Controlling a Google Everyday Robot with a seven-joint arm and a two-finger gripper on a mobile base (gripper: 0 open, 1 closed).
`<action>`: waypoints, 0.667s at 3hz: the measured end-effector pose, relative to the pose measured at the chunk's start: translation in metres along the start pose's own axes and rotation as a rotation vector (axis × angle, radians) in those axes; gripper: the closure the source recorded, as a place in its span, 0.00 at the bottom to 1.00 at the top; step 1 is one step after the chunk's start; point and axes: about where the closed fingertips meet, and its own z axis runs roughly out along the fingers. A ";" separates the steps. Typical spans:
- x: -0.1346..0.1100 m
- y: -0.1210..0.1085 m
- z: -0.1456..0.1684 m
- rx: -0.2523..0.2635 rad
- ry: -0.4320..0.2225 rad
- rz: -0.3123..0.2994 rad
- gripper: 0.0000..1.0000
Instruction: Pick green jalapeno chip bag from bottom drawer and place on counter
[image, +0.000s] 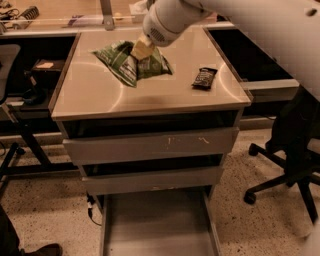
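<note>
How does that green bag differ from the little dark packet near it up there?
The crinkled green chip bag is bigger and puffed up; the small dark brown wrapper lies flat. The robot's gripper is at the bag; the wrapper sits apart, untouched. Only the wrapper rests on the glossy tan counter.
</note>
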 end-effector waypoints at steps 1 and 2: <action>-0.029 -0.018 0.024 -0.042 -0.029 -0.015 1.00; -0.041 -0.022 0.051 -0.089 -0.031 -0.017 1.00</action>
